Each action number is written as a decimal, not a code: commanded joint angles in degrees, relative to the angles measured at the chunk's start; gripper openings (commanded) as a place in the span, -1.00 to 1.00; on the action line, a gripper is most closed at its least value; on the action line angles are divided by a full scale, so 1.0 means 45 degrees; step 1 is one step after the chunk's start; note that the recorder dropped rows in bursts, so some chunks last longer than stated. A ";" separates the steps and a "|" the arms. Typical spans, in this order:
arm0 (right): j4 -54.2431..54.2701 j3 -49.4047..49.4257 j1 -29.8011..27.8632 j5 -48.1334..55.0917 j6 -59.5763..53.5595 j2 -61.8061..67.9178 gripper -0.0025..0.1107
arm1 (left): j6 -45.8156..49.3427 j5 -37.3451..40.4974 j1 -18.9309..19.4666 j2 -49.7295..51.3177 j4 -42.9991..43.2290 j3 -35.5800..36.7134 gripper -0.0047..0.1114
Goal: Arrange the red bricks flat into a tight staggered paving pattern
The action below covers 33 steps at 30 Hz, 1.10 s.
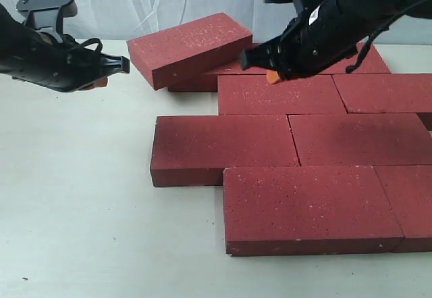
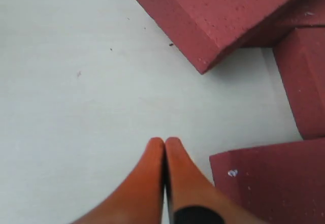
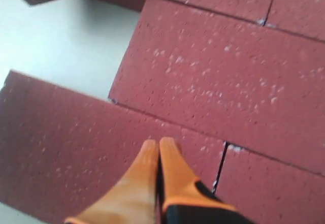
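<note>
On the off-white matte table (image 1: 74,203) the red bricks (image 1: 307,207), flat rectangular pavers of dull dark red flecked with white, lie packed side by side in rows. Each row is shifted along from the one before it, so the joints do not line up. From where I stand the nearest three rows look tight, with only thin seams between neighbours. At the far left of the patch, one tilted brick (image 1: 192,44) sits skewed on top of a back-row brick (image 1: 202,80). One corner of it juts out over the bare table and casts a shadow underneath. The left gripper (image 2: 164,144), a black arm ending in orange fingertips, hangs over the empty table just left of that tilted brick and clear of it. Its two tips are pressed together with nothing between them. The right gripper (image 3: 158,145) reaches in from the right above the laid bricks, near a seam. Its orange tips are likewise closed and empty; they do not touch the brick surface below.
</note>
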 commanded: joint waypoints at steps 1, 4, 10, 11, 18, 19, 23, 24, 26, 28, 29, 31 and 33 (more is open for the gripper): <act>0.0115 -0.1574 -0.0610 0.0019 0.0000 0.1057 -0.97 | -0.0067 -0.0712 0.0387 0.0143 -0.0465 -0.0056 -0.92; 0.0115 -0.2720 -0.0890 0.0272 0.0000 0.1902 -0.97 | -0.0067 -0.1041 0.0451 0.0321 -0.0753 -0.0127 -0.92; 0.0147 -0.5098 -0.1280 0.0787 0.0000 0.3655 -0.97 | -0.0067 -0.0921 0.0451 0.0805 -0.0781 -0.1005 -0.92; 0.0199 -0.5508 -0.1364 0.0868 0.0000 0.3956 -0.97 | -0.0067 -0.0820 0.0451 0.0902 -0.0781 -0.1201 -0.92; 0.0210 -0.8467 -0.1880 0.1393 0.0000 0.6084 -0.97 | -0.0067 -0.0306 0.0451 0.2123 -0.0820 -0.2427 -0.92; 0.0172 -0.8959 -0.1990 0.1526 0.0000 0.6428 -0.97 | -0.0067 -0.0306 0.0474 0.2357 -0.0820 -0.2587 -0.92; 0.0172 -1.0833 -0.2209 0.1950 0.0000 0.7680 -0.97 | -0.0067 -0.0306 0.0573 0.3311 -0.1274 -0.3211 -0.92; 0.0172 -1.1309 -0.2271 0.2007 0.0000 0.7994 -0.97 | -0.0067 -0.0265 0.0639 0.3567 -0.1538 -0.3389 -0.92; 0.0203 -1.2135 -0.2399 0.2162 0.0000 0.8535 -0.97 | -0.0067 -0.0240 0.0769 0.4025 -0.1775 -0.3762 -0.92; 0.0265 -1.3005 -0.2482 0.2307 0.0000 0.9131 -0.97 | -0.0067 -0.0185 0.0902 0.4415 -0.2012 -0.4115 -0.92; 0.0261 -1.3319 -0.2519 0.2377 0.0000 0.9371 -0.97 | -0.0067 -0.0132 0.0961 0.4555 -0.2119 -0.4259 -0.92; 0.0289 -1.3988 -0.2572 0.2342 0.0000 0.9914 -0.97 | -0.0067 -0.0056 0.0983 0.4918 -0.2444 -0.4590 -0.92; 0.0601 -1.4469 -0.2639 0.2175 0.0000 1.0412 -0.97 | -0.0067 -0.0024 0.0983 0.5235 -0.2529 -0.4915 -0.92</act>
